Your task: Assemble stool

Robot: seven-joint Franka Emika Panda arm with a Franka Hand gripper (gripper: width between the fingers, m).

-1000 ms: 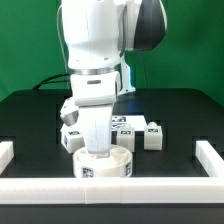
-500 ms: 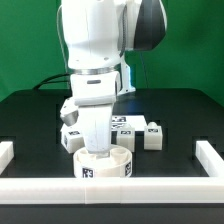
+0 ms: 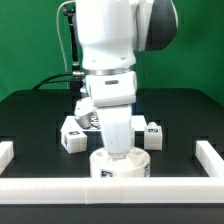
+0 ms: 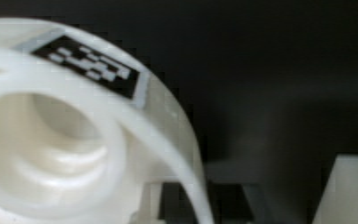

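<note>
The white round seat stands on the black table against the front rail, its tag facing forward. My gripper comes straight down onto its top. In the wrist view the seat fills the left part of the picture, blurred, with a tag on its side. My gripper is shut on the seat's thin rim wall, with a dark pad on each side of it. White blocky legs lie behind the seat, one to the exterior view's left and one to its right. More parts are hidden behind the arm.
A long white rail runs along the table's front, with short rails at the exterior view's left and right. A pale block shows beside the seat in the wrist view.
The arm has moved toward the exterior view's right. The seat has slid the same way along the front rail with the gripper on it. The legs have not moved.
</note>
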